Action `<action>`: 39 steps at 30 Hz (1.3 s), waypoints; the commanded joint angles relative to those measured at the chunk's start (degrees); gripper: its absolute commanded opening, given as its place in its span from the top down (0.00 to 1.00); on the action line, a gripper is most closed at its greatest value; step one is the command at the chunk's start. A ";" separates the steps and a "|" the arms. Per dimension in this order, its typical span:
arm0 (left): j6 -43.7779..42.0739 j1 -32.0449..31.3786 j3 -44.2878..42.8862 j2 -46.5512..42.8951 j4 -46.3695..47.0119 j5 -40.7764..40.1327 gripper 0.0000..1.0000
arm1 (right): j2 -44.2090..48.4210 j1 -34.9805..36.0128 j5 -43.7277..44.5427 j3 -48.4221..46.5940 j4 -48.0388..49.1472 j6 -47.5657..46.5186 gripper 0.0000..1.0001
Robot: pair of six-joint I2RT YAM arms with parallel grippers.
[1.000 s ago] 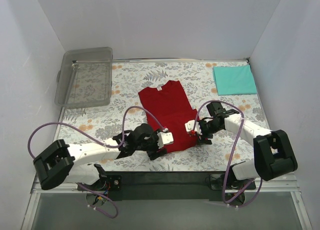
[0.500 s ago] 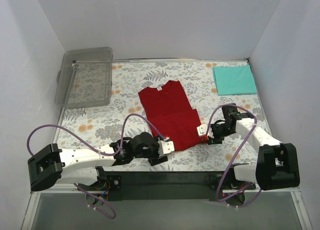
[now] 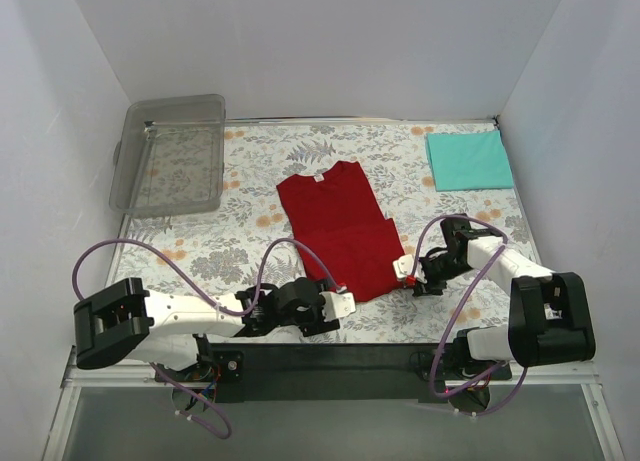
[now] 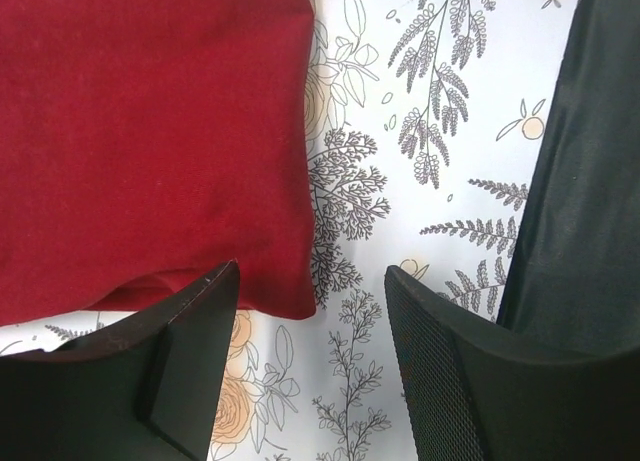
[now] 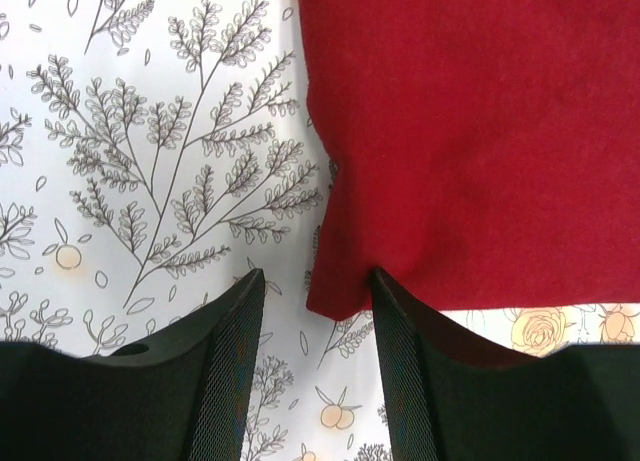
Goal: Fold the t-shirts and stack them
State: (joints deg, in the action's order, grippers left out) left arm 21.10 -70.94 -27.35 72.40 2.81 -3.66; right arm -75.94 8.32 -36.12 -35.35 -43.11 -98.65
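Viewing from top: teal shirt point(image 3: 469, 160) lies folded, well beyond right hand point(image 3: 405, 268). Red shirt point(image 3: 335, 231) lies flat on tabletop point(image 3: 250, 181), sleeves apparently tucked in, stretching away from both hands. Left hand point(image 3: 340, 303) sits at its other near corner.

Left wrist: fingers apart, hem corner betw. them, unclamped.

Right wrist: same, corner in gap.

Est.: red needs further fold(s), then stacking w/ teal.

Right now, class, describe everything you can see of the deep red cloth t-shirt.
The deep red cloth t-shirt lies flat, folded narrow, on the floral tablecloth, its white tag at the far end. Plain, soft, smooth. One near corner sits inside the open left gripper, the other inside the open right gripper.
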 commanded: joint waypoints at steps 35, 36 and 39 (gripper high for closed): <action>3.24 -0.69 6.17 -2.00 3.96 -6.36 1.00 | -1.41 1.79 -1.76 -0.07 -0.65 3.82 0.99; 3.07 -0.69 6.26 -2.70 3.87 -6.79 1.00 | -1.05 2.23 -2.37 0.11 -0.74 3.90 0.99; 2.98 -0.69 6.61 -3.93 4.05 -6.89 1.00 | 0.18 3.63 -3.69 0.11 -1.45 4.78 0.99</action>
State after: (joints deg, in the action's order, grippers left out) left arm 24.64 -71.37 -21.54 71.00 7.57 -9.13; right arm -77.45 10.72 -38.89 -35.44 -39.90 -94.24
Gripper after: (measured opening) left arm 0.022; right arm 0.018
